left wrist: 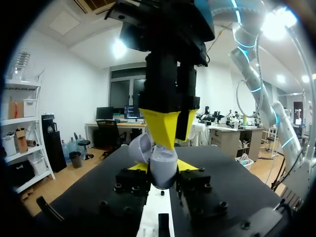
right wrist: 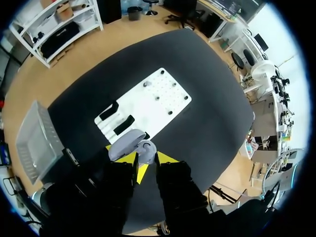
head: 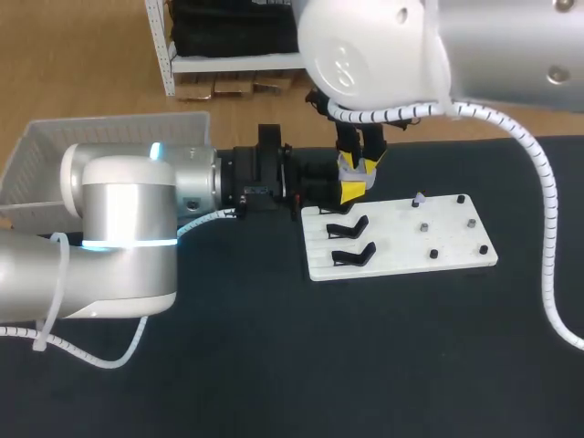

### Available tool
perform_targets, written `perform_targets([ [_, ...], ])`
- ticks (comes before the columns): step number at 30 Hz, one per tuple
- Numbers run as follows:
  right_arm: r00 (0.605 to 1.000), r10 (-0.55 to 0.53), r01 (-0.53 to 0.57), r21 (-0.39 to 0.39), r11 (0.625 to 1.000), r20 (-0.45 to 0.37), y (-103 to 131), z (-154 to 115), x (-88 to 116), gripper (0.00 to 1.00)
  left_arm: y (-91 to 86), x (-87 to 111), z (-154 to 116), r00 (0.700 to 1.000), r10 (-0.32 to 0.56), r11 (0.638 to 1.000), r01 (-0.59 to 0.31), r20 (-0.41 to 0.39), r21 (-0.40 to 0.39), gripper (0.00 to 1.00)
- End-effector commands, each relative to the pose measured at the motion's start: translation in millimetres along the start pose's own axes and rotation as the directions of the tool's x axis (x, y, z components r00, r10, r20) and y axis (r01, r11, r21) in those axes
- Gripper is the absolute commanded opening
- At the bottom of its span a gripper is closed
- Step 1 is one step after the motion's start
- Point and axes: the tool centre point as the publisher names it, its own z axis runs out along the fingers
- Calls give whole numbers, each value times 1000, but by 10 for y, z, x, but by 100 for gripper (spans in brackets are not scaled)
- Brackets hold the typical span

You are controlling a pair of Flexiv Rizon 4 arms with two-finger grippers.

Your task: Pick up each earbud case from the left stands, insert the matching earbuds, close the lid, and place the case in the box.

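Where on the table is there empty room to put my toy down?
The biggest bare patch is the near side of the table, in front of the board and beside the left arm. The board is also bare between its stands and pegs. It is crowded at the board's far corner, where the left end effector and right end effector meet at the case.

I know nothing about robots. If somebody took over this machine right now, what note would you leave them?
Left gripper: shut on the earbud case, whose lid is open, held off the table beside the white board.
Right gripper: right above the case; its grip cannot be told.
Done: case taken up and opened; all three black stands are empty.
Left: whether the earbuds are in cannot be seen. Close the lid and put the case in the box, where none shows.
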Motion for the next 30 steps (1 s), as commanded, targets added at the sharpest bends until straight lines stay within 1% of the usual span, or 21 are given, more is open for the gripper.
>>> perform_targets([
  [1, 1000, 1, -1, -2, 1000, 2, -24, -29, 23, 33, -11, 18, -1, 1000, 6, 1000, -6, 10, -9, 0],
  [5, 1000, 3, -3, -24, 1000, 11, -68, -71, 38, 35, -11, 18, -1, 1000, 6, 1000, -6, 10, -9, 0],
  [7, 1000, 0, 1, -64, 998, 13, -131, -127, 55, 36, -11, 18, -1, 1000, 6, 1000, -6, 10, -9, 0],
  [11, 998, 8, 3, -187, 982, 57, -359, -185, -1, 48, -11, 18, -1, 1000, 6, 1000, -6, 10, -9, 0],
  [12, 997, -5, 24, -229, 973, 80, -414, -185, -20, 50, -11, 18, -1, 1000, 6, 1000, -6, 10, -9, 0],
  [13, 995, -21, 45, -262, 964, 95, -467, -186, -36, 58, -11, 18, -1, 1000, 6, 1000, -6, 10, -9, 0],
  [14, 990, -27, 66, -292, 954, 135, -512, -189, -49, 78, -11, 18, -1, 1000, 6, 1000, -6, 10, -9, 0],
  [15, 990, -35, 76, -317, 945, 135, -555, -190, -65, 100, -11, 18, -1, 1000, 6, 1000, -6, 10, -9, 0],
  [17, 985, -27, 84, -335, 939, 171, -623, -172, -119, 100, -11, 18, -1, 1000, 6, 1000, -6, 10, -9, 0],
  [18, 984, -43, 103, -357, 928, 172, -664, -175, -136, 100, -11, 18, -1, 1000, 6, 1000, -6, 10, -9, 0],
  [19, 980, -48, 116, -364, 924, 191, -704, -184, -145, 100, -11, 18, -1, 1000, 6, 1000, -6, 10, -9, 0],
  [21, 977, -72, 147, -385, 911, 203, -783, -197, -167, 100, -11, 18, -1, 1000, 6, 1000, -6, 10, -9, 0],
  [24, 974, -119, 188, -399, 897, 191, -897, -196, -221, 100, -11, 18, -1, 1000, 6, 1000, -6, 10, -9, 0],
  [28, 961, -230, 272, -383, 883, 152, -1016, -159, -258, 100, -11, 18, -1, 1000, 6, 1000, -6, 10, -9, 0],
  [30, 961, -230, 272, -383, 883, 152, -1016, -159, -258, 100, -11, 18, -1, 1000, 6, 1000, -6, 10, -9, 0],
])
